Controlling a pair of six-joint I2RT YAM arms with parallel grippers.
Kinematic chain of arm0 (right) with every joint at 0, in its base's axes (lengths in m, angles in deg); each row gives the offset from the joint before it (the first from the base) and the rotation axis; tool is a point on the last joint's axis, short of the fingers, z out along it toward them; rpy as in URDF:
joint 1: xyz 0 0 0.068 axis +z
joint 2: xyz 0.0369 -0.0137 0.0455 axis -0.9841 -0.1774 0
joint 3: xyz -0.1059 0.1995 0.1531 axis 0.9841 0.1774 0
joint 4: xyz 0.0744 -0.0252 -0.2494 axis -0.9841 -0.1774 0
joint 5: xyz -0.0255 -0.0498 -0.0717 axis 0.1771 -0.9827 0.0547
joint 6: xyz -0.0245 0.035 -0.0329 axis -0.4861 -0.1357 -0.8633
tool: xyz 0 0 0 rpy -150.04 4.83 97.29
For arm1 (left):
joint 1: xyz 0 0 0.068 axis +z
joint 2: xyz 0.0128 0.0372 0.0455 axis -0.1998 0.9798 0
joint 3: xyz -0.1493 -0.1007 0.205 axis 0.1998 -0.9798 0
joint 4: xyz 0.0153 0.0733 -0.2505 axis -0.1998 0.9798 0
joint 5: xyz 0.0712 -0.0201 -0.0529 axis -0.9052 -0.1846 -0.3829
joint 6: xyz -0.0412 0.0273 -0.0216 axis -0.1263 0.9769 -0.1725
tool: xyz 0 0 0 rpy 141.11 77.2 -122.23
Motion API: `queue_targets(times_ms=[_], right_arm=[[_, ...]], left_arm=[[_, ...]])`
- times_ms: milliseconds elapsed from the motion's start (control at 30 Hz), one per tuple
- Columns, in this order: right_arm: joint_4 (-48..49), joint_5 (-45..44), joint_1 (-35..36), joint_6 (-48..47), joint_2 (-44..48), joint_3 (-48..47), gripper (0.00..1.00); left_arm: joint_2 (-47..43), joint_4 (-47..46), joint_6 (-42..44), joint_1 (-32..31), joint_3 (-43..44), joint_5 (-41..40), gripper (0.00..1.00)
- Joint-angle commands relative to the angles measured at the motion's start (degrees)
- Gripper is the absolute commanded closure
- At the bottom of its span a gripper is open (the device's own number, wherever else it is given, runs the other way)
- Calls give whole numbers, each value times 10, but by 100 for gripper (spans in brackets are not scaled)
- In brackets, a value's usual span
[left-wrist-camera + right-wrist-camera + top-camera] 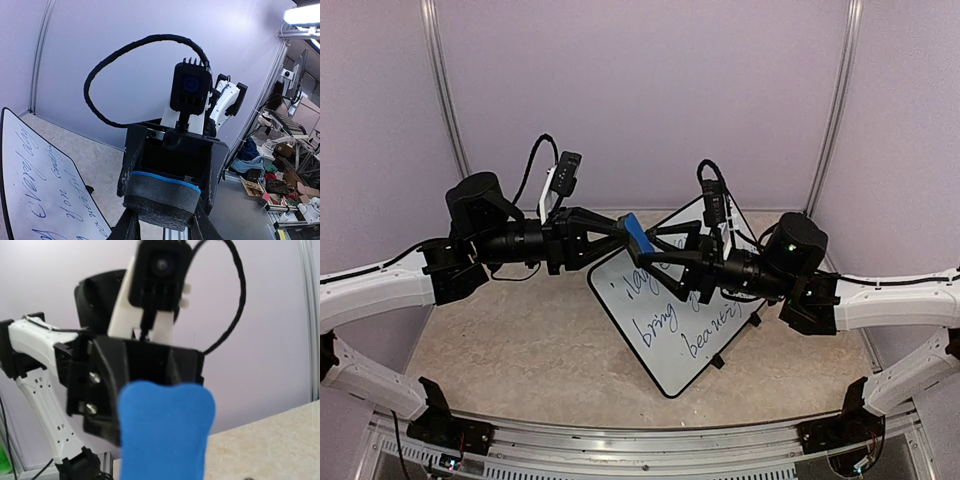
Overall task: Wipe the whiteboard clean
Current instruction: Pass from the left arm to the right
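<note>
The blue eraser [638,236] is gripped by the left tool [629,236] above the whiteboard [665,345]. The right tool [670,264] is held part-open just beside it.

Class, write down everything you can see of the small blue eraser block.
The eraser is a small rounded block, with a blue backing on thick dark felt-like foam. It is clamped between the fingers of the left gripper and held in the air above the whiteboard, not touching it. The right gripper faces it with jaws open; whether its fingers touch the block cannot be told.
</note>
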Motion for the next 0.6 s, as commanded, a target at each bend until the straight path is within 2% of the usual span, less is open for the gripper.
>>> queue_targets(times_ms=[0, 233, 567], right_arm=[[45, 2, -6, 15, -27, -19, 34], [77, -2, -5, 18, -32, -19, 38], [72, -6, -5, 21, -47, -35, 41]], left_arm=[[-11, -18, -4, 1, -6, -5, 81], [-11, -17, -2, 1, -6, -2, 81], [-10, -16, 0, 1, -5, 0, 81]])
